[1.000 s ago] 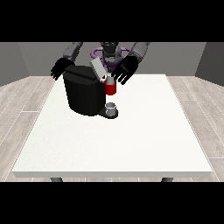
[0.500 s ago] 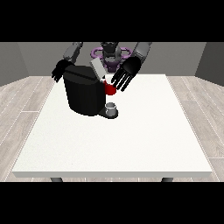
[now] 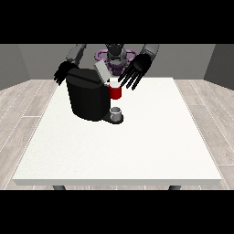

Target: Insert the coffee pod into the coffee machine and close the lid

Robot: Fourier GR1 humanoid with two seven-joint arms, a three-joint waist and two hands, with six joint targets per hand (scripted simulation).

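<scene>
Just above pod, open hand.

Matt black coffee machine; smooth white table.

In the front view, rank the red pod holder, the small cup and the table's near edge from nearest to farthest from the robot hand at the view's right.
Measured from the robot hand at the view's right:
1. Red pod holder, just below its fingers, on the coffee machine.
2. Small cup, lower, on the machine's base.
3. Table's near edge, at the bottom.
</scene>
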